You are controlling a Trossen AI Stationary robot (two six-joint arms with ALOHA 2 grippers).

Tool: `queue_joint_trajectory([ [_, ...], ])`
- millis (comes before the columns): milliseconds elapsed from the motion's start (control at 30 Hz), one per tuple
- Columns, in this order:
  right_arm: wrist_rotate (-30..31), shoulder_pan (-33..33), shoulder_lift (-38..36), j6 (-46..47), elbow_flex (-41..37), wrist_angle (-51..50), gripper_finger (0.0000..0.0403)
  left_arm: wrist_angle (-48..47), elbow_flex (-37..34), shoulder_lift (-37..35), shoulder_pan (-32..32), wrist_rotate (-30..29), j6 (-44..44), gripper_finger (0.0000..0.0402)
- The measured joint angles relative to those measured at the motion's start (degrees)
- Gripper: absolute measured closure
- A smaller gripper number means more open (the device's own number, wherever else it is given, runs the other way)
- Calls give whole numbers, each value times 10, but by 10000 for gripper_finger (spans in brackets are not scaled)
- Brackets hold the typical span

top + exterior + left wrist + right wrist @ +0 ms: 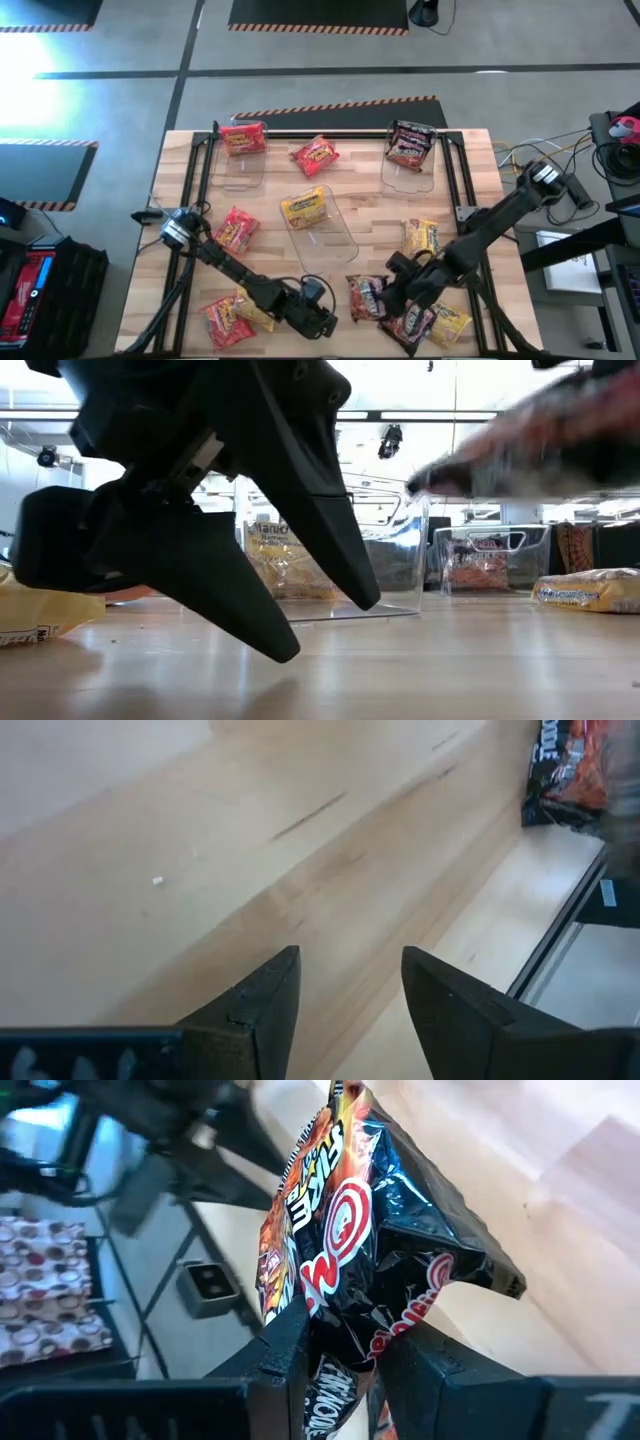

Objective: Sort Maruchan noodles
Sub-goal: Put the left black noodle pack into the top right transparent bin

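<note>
Black crinkly noodle packet [375, 1250] hangs clamped between the fingers of the right hand [345, 1350], at the near right of the tabletop [360, 225]. Left hand [350, 990] is released and empty, low over the near edge.

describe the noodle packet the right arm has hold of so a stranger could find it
Start at the table's near edge, right of middle, where the right gripper works. Pinched in its fingers is a dark packet: glossy black with red swirls, unlike the yellow packet beside it.
</note>
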Motion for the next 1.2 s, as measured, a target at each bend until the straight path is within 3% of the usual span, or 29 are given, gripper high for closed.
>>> queue_joint_trajectory([
  [433, 6, -45, -144, -82, 16, -197, 314, 0, 4, 0, 32, 0, -2, 242],
  [600, 7, -105, -158, -157, 59, -271, 314, -12, 45, -3, 45, 0, 66, 242],
  [833, 0, -181, -138, -257, 133, -352, 314, -267, 136, -10, 47, 6, 82, 241],
  [1000, -4, -235, -123, -325, 201, -479, 315, -442, 189, -11, 45, 9, 88, 241],
  [1200, 18, -311, -113, -397, 259, -595, 315, -591, 254, -11, 38, -19, 67, 241],
])
